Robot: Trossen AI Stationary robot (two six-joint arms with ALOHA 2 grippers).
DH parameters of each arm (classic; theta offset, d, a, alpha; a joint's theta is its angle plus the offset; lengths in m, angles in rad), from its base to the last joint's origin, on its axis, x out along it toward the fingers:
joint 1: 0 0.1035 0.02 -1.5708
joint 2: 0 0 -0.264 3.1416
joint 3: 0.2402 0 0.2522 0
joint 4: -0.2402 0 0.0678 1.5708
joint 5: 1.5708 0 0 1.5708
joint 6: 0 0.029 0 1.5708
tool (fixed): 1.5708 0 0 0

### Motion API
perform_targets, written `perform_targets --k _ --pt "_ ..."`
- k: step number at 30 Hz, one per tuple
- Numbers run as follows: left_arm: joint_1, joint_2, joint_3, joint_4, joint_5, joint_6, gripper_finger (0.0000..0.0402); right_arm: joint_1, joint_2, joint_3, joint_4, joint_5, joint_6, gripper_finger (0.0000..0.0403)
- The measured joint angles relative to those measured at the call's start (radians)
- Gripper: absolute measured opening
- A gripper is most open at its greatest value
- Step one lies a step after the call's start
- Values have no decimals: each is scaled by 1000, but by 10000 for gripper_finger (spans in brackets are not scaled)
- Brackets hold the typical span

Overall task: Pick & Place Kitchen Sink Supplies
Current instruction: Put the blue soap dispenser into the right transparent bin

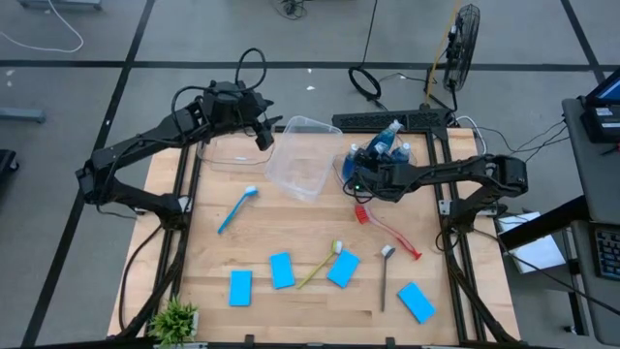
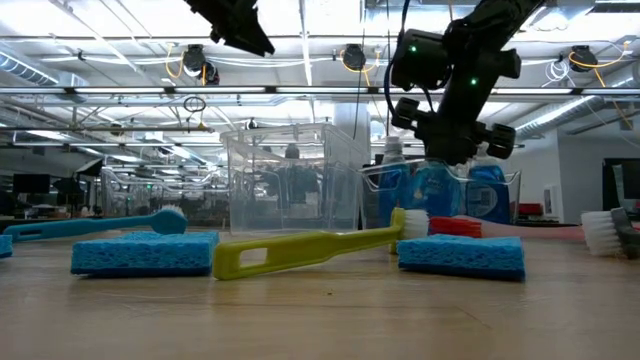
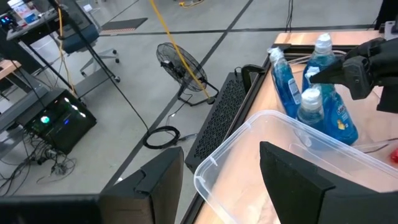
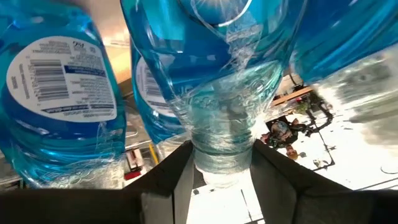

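**Right gripper gripping a bottle neck at the far tub**

The right gripper [image 1: 360,180] is sitting at about 1 o'clock from the table's centre, at the clear tub [image 1: 360,165] holding the bottles of blue liquid [image 1: 386,143]. In the right wrist view its fingers [image 4: 171,171] are pressing on both sides of the neck of 1 bottle [image 4: 217,93], with 2 more labelled bottles beside it.

The left gripper [image 1: 263,136] is hovering at about 11 o'clock, over the rim of an empty clear tub [image 1: 300,160] that is lying tilted near 12 o'clock. Its fingers [image 3: 292,177] are standing apart with nothing between them, the tub rim showing in the gap.

The rest of the supplies are lying on the wooden table [image 1: 252,233]:
- the blue brush [image 1: 237,208] at 9 o'clock
- the red brush [image 1: 387,231] at 3 o'clock
- the yellow brush [image 1: 320,265] at 6 o'clock
- the grey brush [image 1: 385,273] at 5 o'clock
- 4 blue sponges [image 1: 282,270] spread along the near side from 7 to 4 o'clock

A small green plant [image 1: 174,318] is standing at the 8 o'clock corner.
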State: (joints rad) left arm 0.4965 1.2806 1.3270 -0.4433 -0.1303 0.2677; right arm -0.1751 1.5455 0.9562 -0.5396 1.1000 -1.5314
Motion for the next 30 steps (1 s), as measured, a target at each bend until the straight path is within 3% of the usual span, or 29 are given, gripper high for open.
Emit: perform_targets --k 21,30 --pt "-73 0 0 -1 -1 24 214 56 0 0 5 101 -69 133" --pt "-94 0 0 0 -3 38 214 59 0 0 -90 92 -105 133"
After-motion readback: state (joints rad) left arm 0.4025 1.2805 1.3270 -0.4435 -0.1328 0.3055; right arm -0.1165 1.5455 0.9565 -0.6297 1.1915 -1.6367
